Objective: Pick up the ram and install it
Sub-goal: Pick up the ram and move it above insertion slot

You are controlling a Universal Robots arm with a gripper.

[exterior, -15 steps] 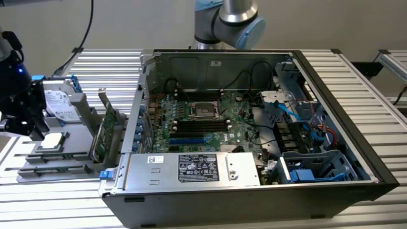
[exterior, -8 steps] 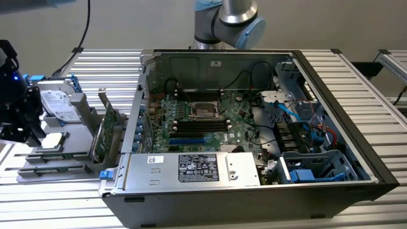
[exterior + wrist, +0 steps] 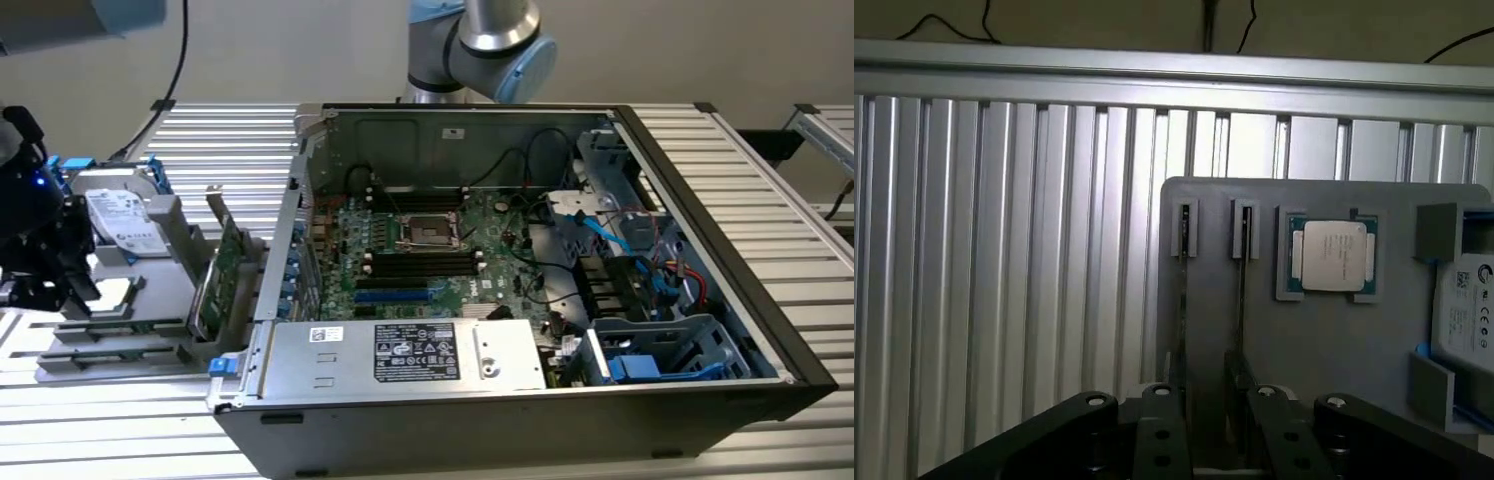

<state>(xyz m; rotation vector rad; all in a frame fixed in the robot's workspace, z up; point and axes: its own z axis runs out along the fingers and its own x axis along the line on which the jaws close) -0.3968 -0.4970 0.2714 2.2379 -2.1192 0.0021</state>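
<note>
While your hand (image 3: 1212,420) hangs open over the ram (image 3: 1242,290) standing in its gray tray (image 3: 1324,350), nothing is lifted yet, and the computer's black slots (image 3: 420,263) look empty.

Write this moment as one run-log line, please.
gripper: open, over ram | ram: on edge in gray tray slot | case: open

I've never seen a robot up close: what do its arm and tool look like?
The arm is made of rounded silver-grey joints, one of them with a pale blue cap. The tool is black, built of jointed bars dotted with small silver screws.
</note>
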